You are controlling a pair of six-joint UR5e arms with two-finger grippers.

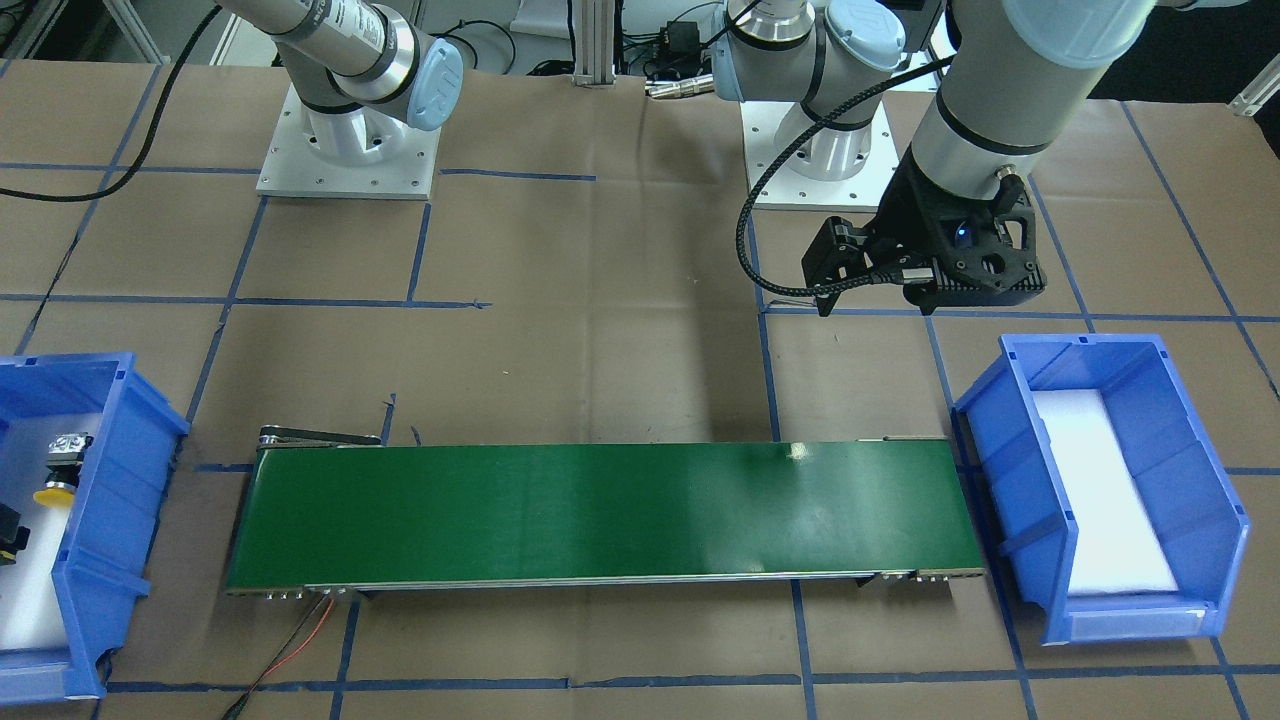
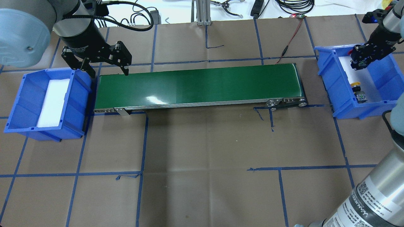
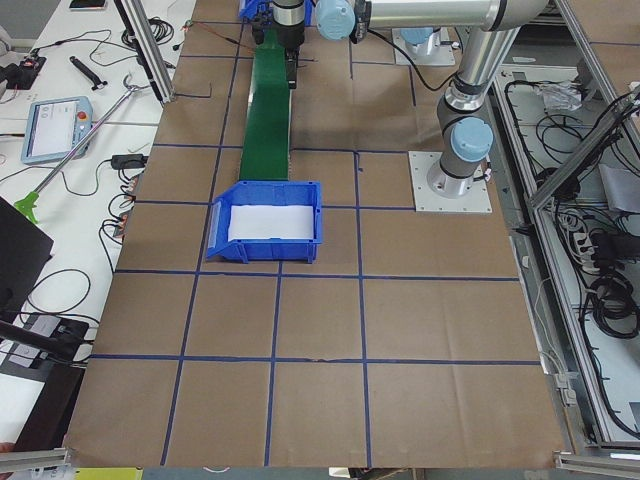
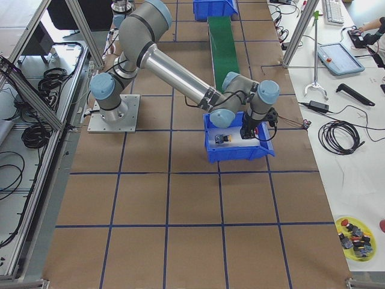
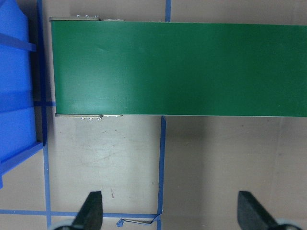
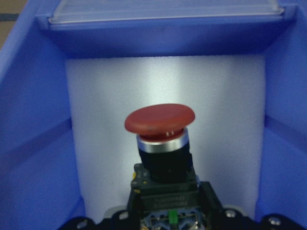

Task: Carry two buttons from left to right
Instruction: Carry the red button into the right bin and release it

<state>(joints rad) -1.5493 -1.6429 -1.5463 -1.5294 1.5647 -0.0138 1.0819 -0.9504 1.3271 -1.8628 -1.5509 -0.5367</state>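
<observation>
At the overhead view's right edge, the right gripper clenched the red button within the bin, the yellow button lying on its floor lower in frame. The left gripper hung released at upper left, over one end of the belt.

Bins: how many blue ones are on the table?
2. The left bin, by the left gripper, holds only foam; the right bin, under the right gripper, holds the yellow button.

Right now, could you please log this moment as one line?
right gripper: shut on red button, at blue bin | yellow button: in bin | left gripper: open
</observation>
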